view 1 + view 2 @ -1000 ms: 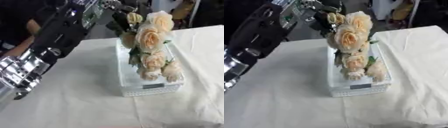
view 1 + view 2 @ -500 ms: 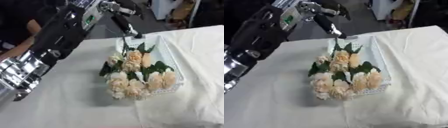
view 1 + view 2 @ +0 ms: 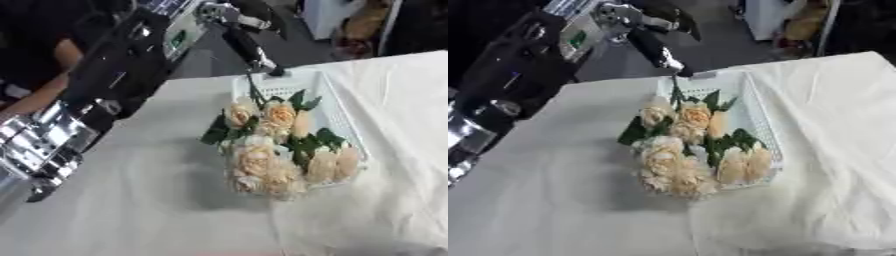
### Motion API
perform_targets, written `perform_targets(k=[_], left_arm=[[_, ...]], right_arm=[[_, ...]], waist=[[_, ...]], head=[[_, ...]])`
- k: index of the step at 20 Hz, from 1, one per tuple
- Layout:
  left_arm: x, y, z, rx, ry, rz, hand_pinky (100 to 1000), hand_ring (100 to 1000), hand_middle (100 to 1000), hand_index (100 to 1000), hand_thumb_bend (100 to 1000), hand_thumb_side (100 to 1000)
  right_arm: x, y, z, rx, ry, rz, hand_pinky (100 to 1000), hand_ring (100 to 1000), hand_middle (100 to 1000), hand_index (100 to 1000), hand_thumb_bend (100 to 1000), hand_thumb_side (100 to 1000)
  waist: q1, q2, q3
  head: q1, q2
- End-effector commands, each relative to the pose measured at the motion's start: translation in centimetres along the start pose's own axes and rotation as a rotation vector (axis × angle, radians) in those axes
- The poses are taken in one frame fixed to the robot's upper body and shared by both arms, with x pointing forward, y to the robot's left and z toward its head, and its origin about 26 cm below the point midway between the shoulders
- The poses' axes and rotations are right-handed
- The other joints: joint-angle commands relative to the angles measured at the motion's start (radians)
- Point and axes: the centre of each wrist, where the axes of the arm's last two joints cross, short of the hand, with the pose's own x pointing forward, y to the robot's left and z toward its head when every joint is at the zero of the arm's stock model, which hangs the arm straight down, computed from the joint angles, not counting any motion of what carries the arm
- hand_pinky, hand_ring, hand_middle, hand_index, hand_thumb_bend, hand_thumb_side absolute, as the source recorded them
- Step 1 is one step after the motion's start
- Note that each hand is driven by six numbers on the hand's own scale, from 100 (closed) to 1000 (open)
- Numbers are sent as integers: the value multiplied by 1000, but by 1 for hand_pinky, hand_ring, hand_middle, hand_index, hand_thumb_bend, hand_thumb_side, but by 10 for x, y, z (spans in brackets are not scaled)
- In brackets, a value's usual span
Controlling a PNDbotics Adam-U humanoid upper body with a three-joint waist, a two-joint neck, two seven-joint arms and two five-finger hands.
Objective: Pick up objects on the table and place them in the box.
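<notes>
You're working in what looks like a lab or demo room: a surface draped in white cloth, grey floor beyond, a white cabinet behind.

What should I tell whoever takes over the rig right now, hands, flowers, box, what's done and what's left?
Left hand: over the far end of the box, fingers straight, pointing mostly level out past the far rim; whether they touch the stems is unclear.
Right hand: not in view.
Flowers: cream bouquet lying in the white box, stems toward the far end, blooms spilling over the near-left rim.
Table: white cloth, rumpled at the right; no other loose objects visible.
Done: bouquet is in the box.
Left: draw the left hand clear; perhaps nudge the overhanging blooms inside.
</notes>
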Motion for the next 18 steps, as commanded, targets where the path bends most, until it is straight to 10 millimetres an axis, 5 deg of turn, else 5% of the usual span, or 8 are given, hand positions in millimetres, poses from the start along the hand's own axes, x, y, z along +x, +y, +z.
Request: perform_targets(k=[1, 8, 12, 18], left_arm=[[-9, 9, 14, -1, 20, -37, 995, 956, 964, 1000, 954, 935], [-16, 18, 34, 127, 51, -38, 952, 921, 946, 992, 937, 850], [-27, 38, 93, 545, 96, 18, 851, 873, 927, 973, 937, 606], [-32, 33, 185, 1071, 170, 125, 814, 858, 926, 965, 940, 464]], right_arm=[[6, -5, -2, 13, -12, 26, 733, 791, 840, 980, 100, 428], [6, -5, -1, 10, -9, 26, 733, 791, 840, 980, 100, 428], [6, -6, 0, 6, -6, 29, 733, 791, 841, 981, 100, 428], [6, -7, 1, -3, 1, 34, 733, 791, 840, 979, 100, 425]], waist=[[-8, -12, 2], [-9, -11, 6], [-9, -7, 13], [-13, -1, 24]], head=[[-19, -1], [-33, -1], [-41, -1], [-58, -1]])
